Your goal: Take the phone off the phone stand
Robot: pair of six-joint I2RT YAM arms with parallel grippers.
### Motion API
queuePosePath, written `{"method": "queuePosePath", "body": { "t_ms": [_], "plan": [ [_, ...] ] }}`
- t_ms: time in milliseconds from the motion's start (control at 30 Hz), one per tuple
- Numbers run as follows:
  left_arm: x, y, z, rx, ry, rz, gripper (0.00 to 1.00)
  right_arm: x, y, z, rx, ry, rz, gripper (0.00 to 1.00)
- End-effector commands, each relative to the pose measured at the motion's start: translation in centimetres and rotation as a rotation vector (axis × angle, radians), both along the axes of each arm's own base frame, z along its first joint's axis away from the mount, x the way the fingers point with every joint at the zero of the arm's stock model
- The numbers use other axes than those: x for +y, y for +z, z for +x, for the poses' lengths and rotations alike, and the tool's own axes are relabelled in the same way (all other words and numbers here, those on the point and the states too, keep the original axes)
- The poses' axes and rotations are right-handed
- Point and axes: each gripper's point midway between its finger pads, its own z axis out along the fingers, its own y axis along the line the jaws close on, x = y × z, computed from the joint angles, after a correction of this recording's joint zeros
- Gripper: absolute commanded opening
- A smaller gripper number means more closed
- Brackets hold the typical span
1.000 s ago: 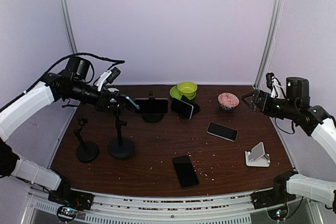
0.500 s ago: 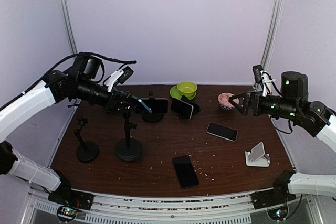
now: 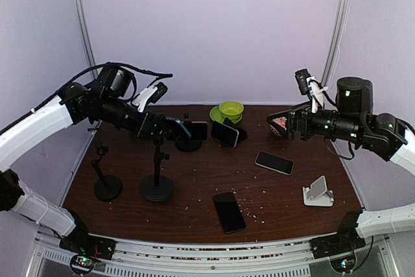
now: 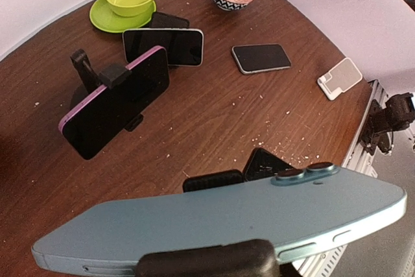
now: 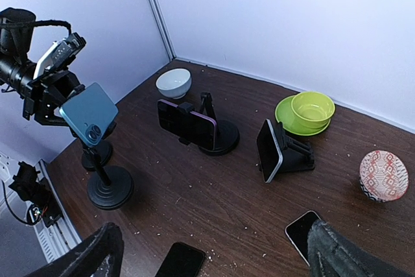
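Note:
My left gripper (image 3: 166, 127) is shut on a light blue phone (image 4: 227, 218), one finger (image 4: 207, 261) on its near edge and the other (image 4: 217, 180) behind it. In the right wrist view the blue phone (image 5: 89, 113) sits at the top of a tall black pole stand (image 5: 107, 183). The stand's base (image 3: 157, 189) is on the table's left. I cannot tell whether the clamp grips the phone. My right gripper (image 3: 275, 123) is open and empty in the air over the back right, with both fingers at the bottom corners of its view (image 5: 214, 254).
A purple phone on a round-base stand (image 3: 189, 131) and a phone in a wedge stand (image 3: 227, 133) are at the back. Also here are a green bowl (image 3: 231, 108), a patterned bowl (image 3: 282, 124), flat phones (image 3: 274, 162) (image 3: 229, 211), a white stand (image 3: 318, 192) and a short empty stand (image 3: 107, 186).
My left gripper has moved right and up with the blue phone, and the pole stand shifted right with it. My right arm has swung left over the table.

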Motion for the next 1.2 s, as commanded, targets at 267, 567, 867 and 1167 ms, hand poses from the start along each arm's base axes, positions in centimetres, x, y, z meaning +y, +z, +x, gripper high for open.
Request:
{"method": "queuePosePath", "body": {
  "t_ms": [267,567,867,1167],
  "plan": [
    [-4.0,4.4,1.1,-0.024,-0.016,-0.167,0.00,1.5,2.3,0.0,-0.136,0.082,-0.106,0.99],
    [-6.3,4.6,1.8,-0.026,-0.041,-0.166,0.00,2.0,1.2,0.6,-0.122,0.105,-0.208,1.00],
    [-9.3,5.3,2.3,-0.018,-0.103,-0.190,0.00,3.1,0.8,-0.8,-0.142,0.214,-0.217,0.99],
    [-11.6,5.5,1.2,0.013,-0.185,-0.177,0.00,5.9,-0.4,-3.2,-0.178,0.335,-0.250,1.00]
  ]
}}
